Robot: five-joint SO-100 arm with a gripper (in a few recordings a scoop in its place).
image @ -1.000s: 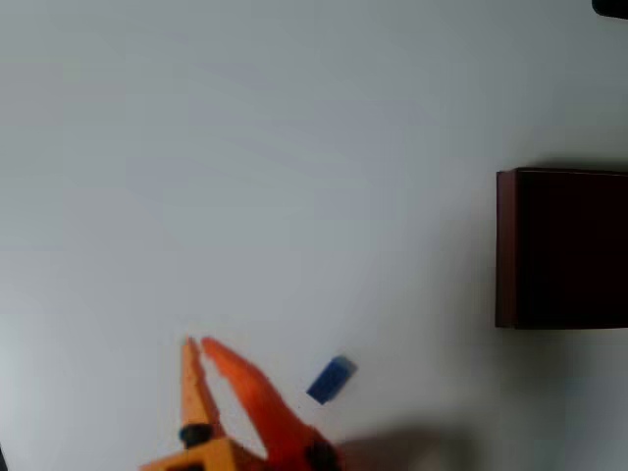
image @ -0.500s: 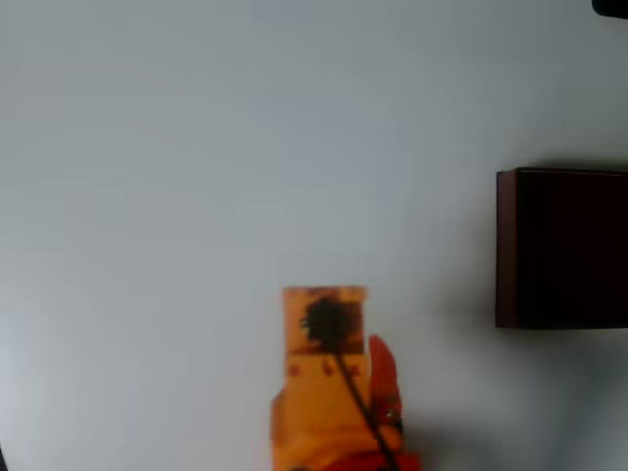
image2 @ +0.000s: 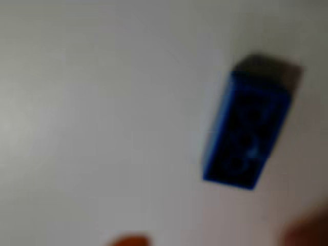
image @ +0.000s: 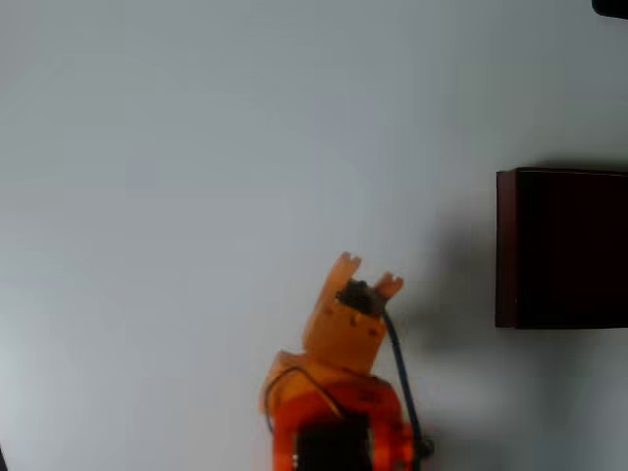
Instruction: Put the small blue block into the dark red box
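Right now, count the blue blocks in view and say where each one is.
1. The blue block lies on the white table in the wrist view, right of centre. The arm could hide others in the overhead view.

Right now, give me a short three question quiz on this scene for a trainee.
1. True or false: the small blue block already lies inside the dark red box.
2. In the overhead view, the box sits at which edge? A left, B right, C bottom.
3. Fill in: in the wrist view the block lies on the white ____.

Key: 1 false; 2 B; 3 table.
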